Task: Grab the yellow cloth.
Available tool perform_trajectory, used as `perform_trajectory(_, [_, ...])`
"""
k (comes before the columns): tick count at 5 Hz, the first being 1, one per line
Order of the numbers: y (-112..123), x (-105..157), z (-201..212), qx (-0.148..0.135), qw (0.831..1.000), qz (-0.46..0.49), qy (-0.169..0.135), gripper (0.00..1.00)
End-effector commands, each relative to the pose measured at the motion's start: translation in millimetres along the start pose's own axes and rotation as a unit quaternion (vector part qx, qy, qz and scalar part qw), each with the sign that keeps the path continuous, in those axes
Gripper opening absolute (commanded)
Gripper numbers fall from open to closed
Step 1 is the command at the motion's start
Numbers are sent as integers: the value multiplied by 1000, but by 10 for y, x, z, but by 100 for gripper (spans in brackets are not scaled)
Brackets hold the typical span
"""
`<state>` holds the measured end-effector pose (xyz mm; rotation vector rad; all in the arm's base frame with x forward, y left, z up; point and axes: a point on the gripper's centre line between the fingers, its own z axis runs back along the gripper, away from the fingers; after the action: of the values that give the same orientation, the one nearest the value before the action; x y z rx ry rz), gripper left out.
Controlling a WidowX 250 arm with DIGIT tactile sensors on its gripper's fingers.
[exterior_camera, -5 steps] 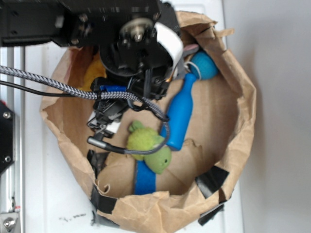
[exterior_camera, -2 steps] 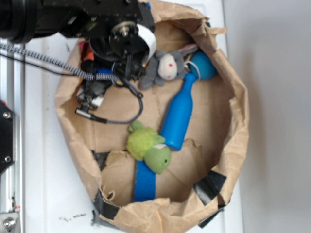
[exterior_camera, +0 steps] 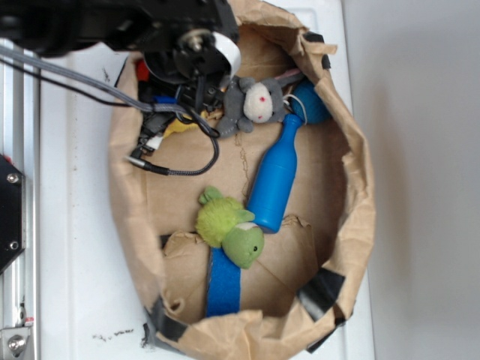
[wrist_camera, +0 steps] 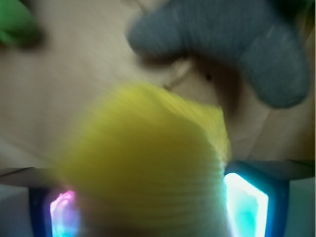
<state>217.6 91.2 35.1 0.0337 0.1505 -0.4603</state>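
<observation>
Up at the far left corner of the crumpled brown paper bag, the black robot gripper sits pressed against the bag's folded rim, with black cables looping down beside it, so little room is left on that side. In the wrist view the bright yellow terry cloth fills the space between the two glowing fingers, bunched and blurred, and the jaws look closed around it; from outside only a yellow scrap peeks out under the arm. Just beside it lies the soft grey plush toy with a pale face, its curved grey limb arching near the cloth in the wrist view. A smooth blue bowling-pin-shaped bottle lies diagonally across the middle, its neck toward a teal ball. The fuzzy yellow-green plush turtle lies at the bottle's base, over a flat blue strip. The bag's bare floor is open left of the bottle. Black tape patches hold the torn rim.
</observation>
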Motion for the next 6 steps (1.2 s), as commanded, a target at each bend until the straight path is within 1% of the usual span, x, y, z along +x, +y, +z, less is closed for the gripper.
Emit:
perform_trajectory(1, [5,-1,134,23,999,21,-26,0])
perform_trajectory(2, [-34,-14,325,0,998,26,-50,0])
perform_trajectory(3, [-132,-22,635,-35,995,30,-83,0])
perform_trajectory(4, [-299,-43,1004,-67,991,40,-112,0])
perform_trajectory(5, [-602,-1,1244,-58,987,54,-140,0])
perform_trajectory(6, [-800,236,1363,-35,977,121,-172,0])
